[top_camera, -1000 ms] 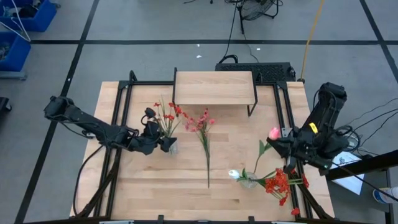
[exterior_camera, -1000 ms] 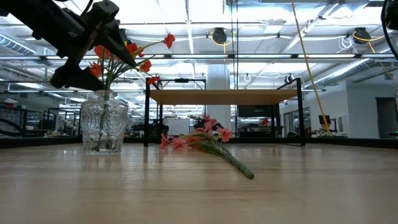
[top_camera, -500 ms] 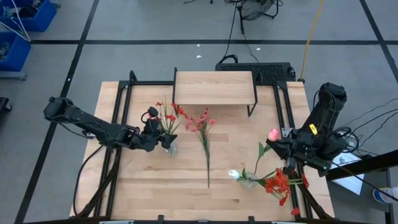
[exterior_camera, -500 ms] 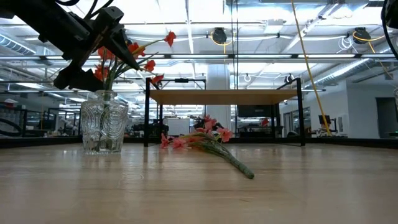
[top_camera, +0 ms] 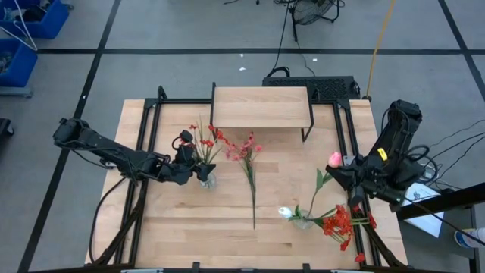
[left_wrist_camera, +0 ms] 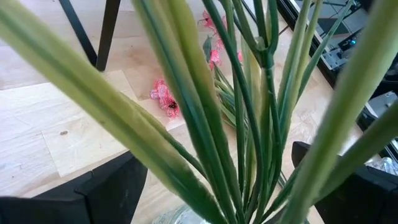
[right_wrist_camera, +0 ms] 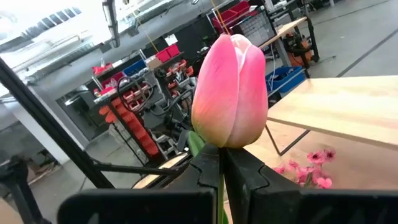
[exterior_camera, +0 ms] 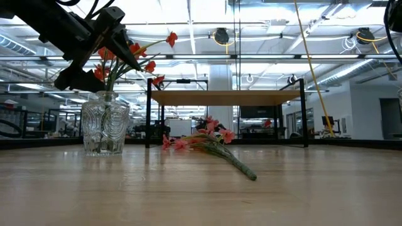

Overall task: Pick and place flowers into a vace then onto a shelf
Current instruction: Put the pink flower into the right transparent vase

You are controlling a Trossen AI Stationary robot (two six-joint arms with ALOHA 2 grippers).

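Left gripper (top_camera: 203,174) wide open around red stems already in glass vase (top_camera: 208,180)—back straight out; right gripper (top_camera: 338,173) clamped on pink tulip (top_camera: 333,161) stem, already in other vase, shelf (top_camera: 261,106) later.

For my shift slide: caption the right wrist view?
Right tool shut on the pink bud stem, shelf behind.
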